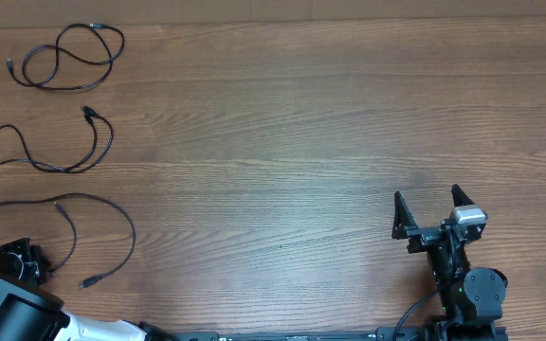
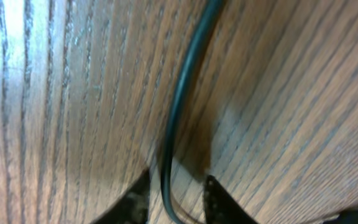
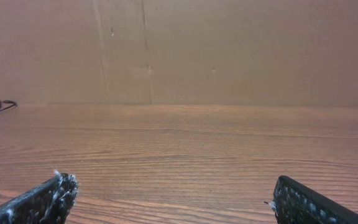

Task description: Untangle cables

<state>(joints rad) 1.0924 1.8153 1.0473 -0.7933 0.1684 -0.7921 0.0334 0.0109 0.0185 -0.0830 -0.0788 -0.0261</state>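
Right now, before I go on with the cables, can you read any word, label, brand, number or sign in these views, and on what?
None can be read in any view.
Three thin black cables: no markings seen; plug ends too small to tell.
Brown wood-grain table: no text.
Plain brown cardboard wall: no print.
Right pincer: no legible label.

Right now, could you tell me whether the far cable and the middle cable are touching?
Apart. The overhead view shows bare table between the far cable and the middle cable.
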